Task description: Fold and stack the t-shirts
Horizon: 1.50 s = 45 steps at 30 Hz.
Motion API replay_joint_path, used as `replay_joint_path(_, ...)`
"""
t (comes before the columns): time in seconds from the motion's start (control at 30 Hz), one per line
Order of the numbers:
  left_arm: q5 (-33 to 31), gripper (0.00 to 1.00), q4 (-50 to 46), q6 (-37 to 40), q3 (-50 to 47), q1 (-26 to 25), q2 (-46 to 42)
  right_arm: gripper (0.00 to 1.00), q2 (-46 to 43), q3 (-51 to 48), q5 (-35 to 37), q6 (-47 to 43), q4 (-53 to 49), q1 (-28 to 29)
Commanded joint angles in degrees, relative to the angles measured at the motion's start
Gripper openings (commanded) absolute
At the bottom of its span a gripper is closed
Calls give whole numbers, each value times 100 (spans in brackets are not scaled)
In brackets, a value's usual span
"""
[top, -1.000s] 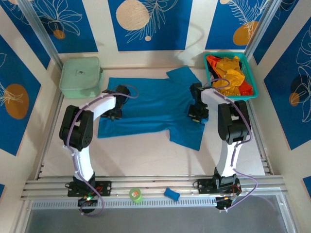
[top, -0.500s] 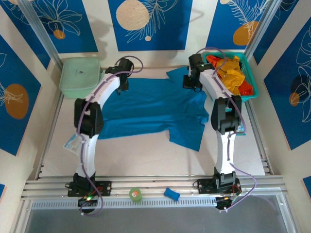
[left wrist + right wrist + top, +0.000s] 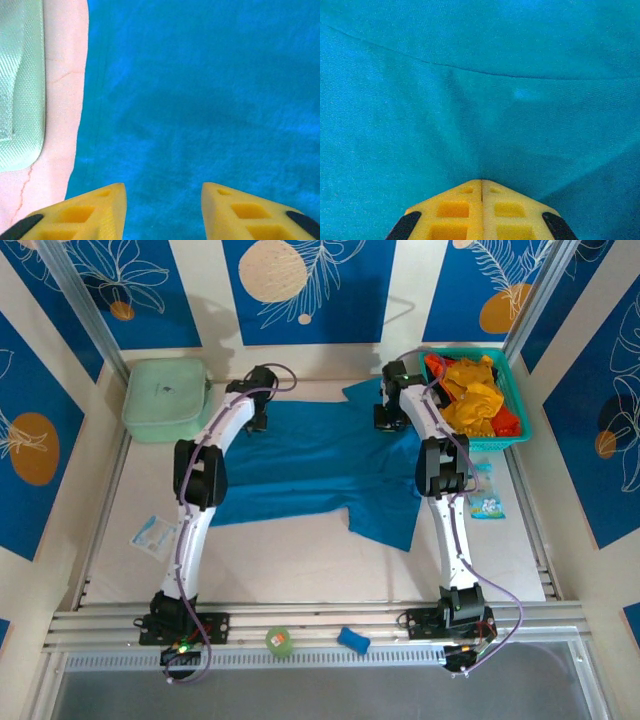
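While the left gripper holds its 2 fingers parted over the blue shirt, its edge and the case to their left, the right gripper is shut on it.

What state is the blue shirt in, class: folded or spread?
Spread. The blue shirt lies flat on the table with its body and both sleeves opened out, and no part is folded over another.

The arms hide parts of the far edge of the blue t-shirt. Whether the right gripper, its tips pressed together, pinches cloth, I cannot tell.
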Motion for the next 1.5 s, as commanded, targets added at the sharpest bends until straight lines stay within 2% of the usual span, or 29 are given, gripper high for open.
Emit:
replay_joint_path(0.0,192,39,-527,31,-402,47,148,0,-180,-663,61,-16,-401,58)
replay_joint_path(0.2,400,37,579,-171,-2928,-46,-1179,0,-1170,-2347,217,19,342,150)
replay_joint_path(0.4,658,35,1165,-539,-4820,-167,-2499,0,-1504,-2900,247,41,477,142)
replay_joint_path(0.5,715,35,1351,-641,-5436,-308,-3070,0,-1590,-3036,259,91,474,151)
replay_joint_path(0.67,1019,35,1415,-761,-5858,-575,-3545,0,-1815,-3284,366,246,484,145)
replay_joint_path(0.87,1199,36,1228,-890,-5812,-863,-4033,0,-1949,-3317,488,269,467,132)
replay_joint_path(0.97,933,41,815,-891,-5482,-882,-4382,0,-2094,-3299,407,262,466,144)
replay_joint_path(1.07,315,48,265,-767,-4872,-804,-4493,0,-2350,-3349,310,278,461,215)
replay_joint_path(1.13,155,50,-43,-622,-4347,-556,-4294,0,-2560,-3414,237,309,440,282)
replay_joint_path(1.3,862,44,-92,-112,-3208,248,-3193,0,-3307,-3904,-28,516,436,422)
replay_joint_path(1.47,1282,37,-164,189,-2100,614,-1949,0,-4065,-4680,-407,720,560,511)
